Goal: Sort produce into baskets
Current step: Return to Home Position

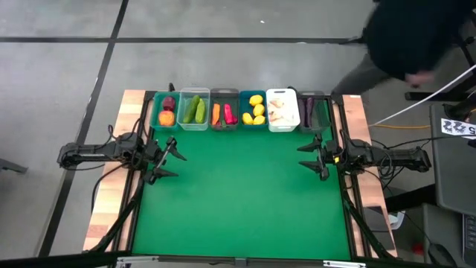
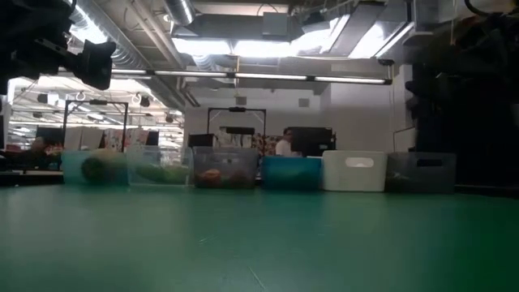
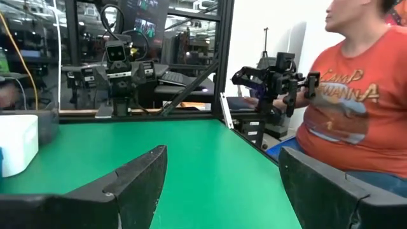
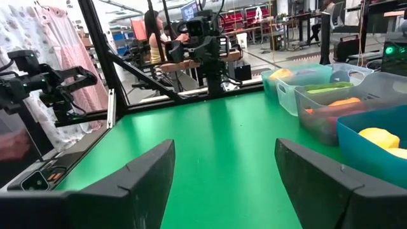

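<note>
Six baskets (image 1: 238, 109) stand in a row at the table's far edge, all produce inside them: a beet and an orange piece in the teal bin (image 1: 166, 112), cucumbers (image 1: 194, 109), a carrot and a pepper (image 1: 223, 115), lemons (image 1: 255, 109), garlic (image 1: 281, 110) and an eggplant (image 1: 308, 110). My left gripper (image 1: 173, 158) is open and empty above the mat at the left. My right gripper (image 1: 309, 157) is open and empty above the mat at the right. The bins show in the low view (image 2: 243, 170) and the right wrist view (image 4: 343, 102).
The green mat (image 1: 238, 201) covers the table between the arms. A person stands beyond the table's far right corner (image 1: 409, 37) and shows in the left wrist view (image 3: 356, 95). A black frame rail (image 1: 346, 186) runs along the table's sides.
</note>
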Available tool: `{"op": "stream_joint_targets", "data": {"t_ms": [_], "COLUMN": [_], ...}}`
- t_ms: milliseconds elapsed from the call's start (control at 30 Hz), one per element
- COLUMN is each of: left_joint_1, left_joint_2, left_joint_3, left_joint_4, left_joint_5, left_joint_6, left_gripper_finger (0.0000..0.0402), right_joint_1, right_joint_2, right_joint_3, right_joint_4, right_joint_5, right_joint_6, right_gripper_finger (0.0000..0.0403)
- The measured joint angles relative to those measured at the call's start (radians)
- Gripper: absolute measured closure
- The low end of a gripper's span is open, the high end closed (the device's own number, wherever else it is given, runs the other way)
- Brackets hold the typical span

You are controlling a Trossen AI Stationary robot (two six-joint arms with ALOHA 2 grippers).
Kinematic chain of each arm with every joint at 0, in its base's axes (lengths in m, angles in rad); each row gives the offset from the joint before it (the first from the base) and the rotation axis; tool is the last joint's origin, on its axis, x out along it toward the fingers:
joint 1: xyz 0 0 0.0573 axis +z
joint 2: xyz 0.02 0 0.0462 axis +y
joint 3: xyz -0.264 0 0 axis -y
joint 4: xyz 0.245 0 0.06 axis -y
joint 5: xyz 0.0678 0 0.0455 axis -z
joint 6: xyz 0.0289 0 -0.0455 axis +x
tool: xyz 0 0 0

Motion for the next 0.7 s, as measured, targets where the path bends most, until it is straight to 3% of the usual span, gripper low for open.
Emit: {"op": "stream_joint_targets", "data": {"t_ms": [700], "left_joint_1": [0.000], "left_joint_2": [0.000], "left_joint_3": [0.000], "left_joint_4": [0.000], "left_joint_5": [-0.002], "left_joint_6": [-0.003], "left_gripper_finger": [0.0105], "right_joint_1": [0.000], "right_joint_2": [0.013], "right_joint_3": [0.000], "right_joint_4": [0.006], "right_joint_5": [0.000], "right_joint_6": [0.001], "right_gripper_finger": [0.0134]}}
